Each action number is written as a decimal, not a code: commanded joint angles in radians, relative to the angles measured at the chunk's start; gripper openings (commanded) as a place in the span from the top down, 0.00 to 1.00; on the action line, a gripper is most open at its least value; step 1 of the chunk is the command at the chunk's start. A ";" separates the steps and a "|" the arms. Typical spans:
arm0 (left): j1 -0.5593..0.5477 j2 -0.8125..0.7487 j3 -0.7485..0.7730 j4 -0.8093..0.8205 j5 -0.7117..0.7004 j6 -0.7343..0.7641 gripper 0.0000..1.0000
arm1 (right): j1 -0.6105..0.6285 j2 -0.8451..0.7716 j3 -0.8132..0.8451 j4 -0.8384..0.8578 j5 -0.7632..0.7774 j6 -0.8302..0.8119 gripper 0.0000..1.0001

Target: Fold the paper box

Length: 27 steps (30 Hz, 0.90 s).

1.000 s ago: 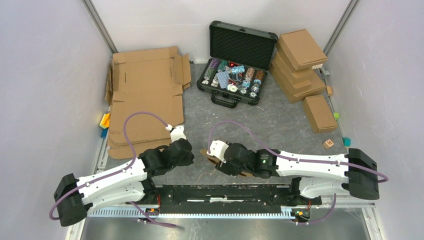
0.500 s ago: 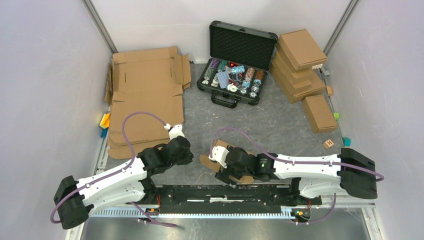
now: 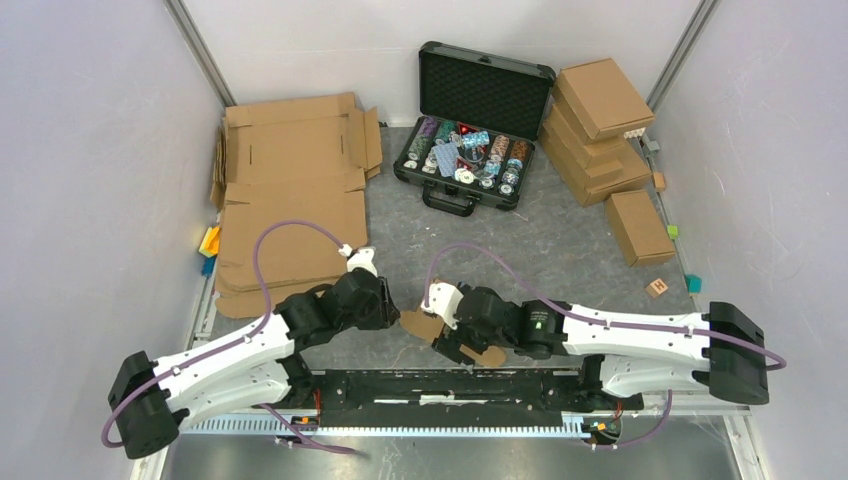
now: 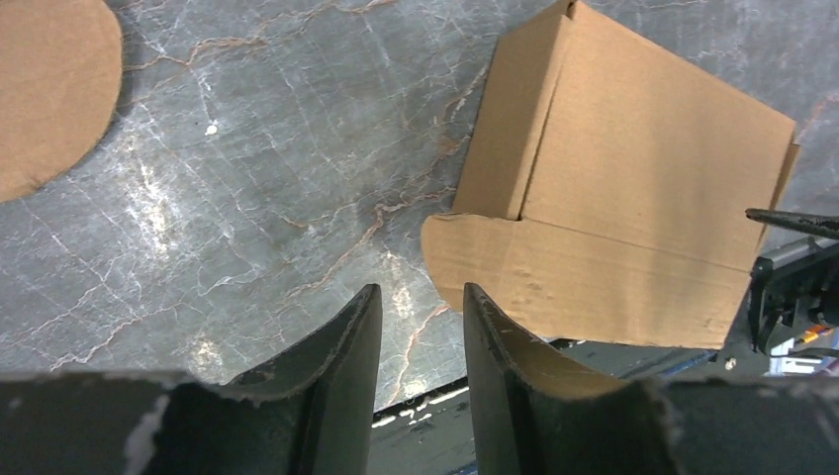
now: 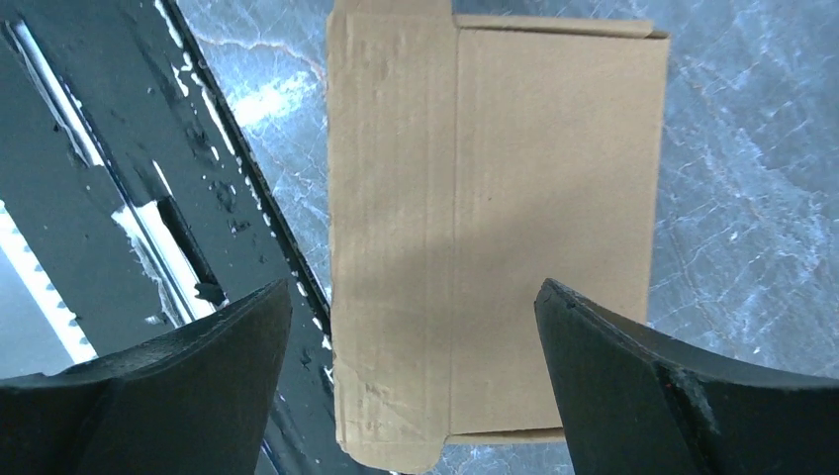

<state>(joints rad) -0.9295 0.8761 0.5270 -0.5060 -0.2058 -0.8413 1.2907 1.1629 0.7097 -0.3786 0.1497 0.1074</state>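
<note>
The left gripper (image 4: 420,289) stood narrowly parted, its fingers (image 4: 346,346) empty and touching nothing. The paper box (image 4: 633,188) lay on the table (image 4: 247,148) just ahead, to their right. The right gripper (image 5: 412,287) was spread wide above the box, gripping nothing.

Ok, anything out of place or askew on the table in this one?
Only the paper box: it lies loose and partly folded under the open right gripper, held by neither gripper, one flap flat and apparently overhanging the black rail at the table's near edge. Nothing looks spilled or damaged.
</note>
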 commanded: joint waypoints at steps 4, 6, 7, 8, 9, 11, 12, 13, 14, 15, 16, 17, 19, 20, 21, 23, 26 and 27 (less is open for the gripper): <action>0.007 0.015 0.059 0.040 0.060 0.088 0.48 | -0.106 -0.048 0.061 -0.021 -0.009 0.000 0.02; 0.007 0.034 0.065 0.065 0.073 0.121 0.46 | -0.171 -0.053 0.059 -0.023 -0.004 0.017 0.02; 0.007 0.038 0.063 0.087 0.093 0.147 0.46 | -0.198 -0.057 0.054 -0.025 0.002 0.032 0.02; 0.008 0.040 0.060 0.105 0.104 0.167 0.44 | -0.231 -0.063 0.045 -0.029 0.006 0.051 0.02; 0.008 0.040 0.058 0.120 0.110 0.181 0.40 | -0.257 -0.070 0.035 -0.032 0.012 0.068 0.02; 0.014 0.048 0.054 0.147 0.135 0.203 0.30 | -0.312 -0.093 0.004 -0.037 0.022 0.112 0.02; 0.020 0.057 0.058 0.152 0.150 0.207 0.24 | -0.328 -0.108 -0.010 -0.040 0.033 0.141 0.02; 0.022 0.073 0.068 0.151 0.154 0.209 0.22 | -0.344 -0.122 -0.027 -0.051 0.052 0.178 0.02; 0.023 0.088 0.075 0.150 0.158 0.212 0.21 | -0.353 -0.137 -0.038 -0.067 0.081 0.211 0.02; 0.023 0.102 0.083 0.151 0.160 0.217 0.21 | -0.362 -0.151 -0.052 -0.081 0.104 0.247 0.02; 0.023 0.111 0.085 0.154 0.163 0.223 0.21 | -0.366 -0.164 -0.063 -0.095 0.115 0.278 0.02; 0.024 0.122 0.088 0.158 0.165 0.228 0.21 | -0.371 -0.181 -0.079 -0.100 0.117 0.313 0.02; 0.027 0.133 0.089 0.165 0.175 0.242 0.20 | -0.376 -0.223 -0.118 -0.097 0.113 0.382 0.02; 0.030 0.139 0.092 0.170 0.185 0.248 0.20 | -0.378 -0.249 -0.140 -0.093 0.113 0.422 0.03; 0.032 0.146 0.094 0.174 0.199 0.252 0.20 | -0.379 -0.269 -0.158 -0.090 0.115 0.458 0.04; 0.036 0.169 0.106 0.177 0.230 0.253 0.16 | -0.384 -0.320 -0.197 -0.087 0.137 0.547 0.05; 0.046 0.225 0.132 0.160 0.227 0.244 0.16 | -0.384 -0.384 -0.268 -0.050 0.117 0.637 0.08; 0.050 0.242 0.135 0.165 0.231 0.245 0.17 | -0.384 -0.398 -0.289 -0.034 0.107 0.656 0.09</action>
<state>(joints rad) -0.8948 1.0679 0.6033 -0.3775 -0.0154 -0.6384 0.9112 0.8284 0.4854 -0.4641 0.2497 0.5827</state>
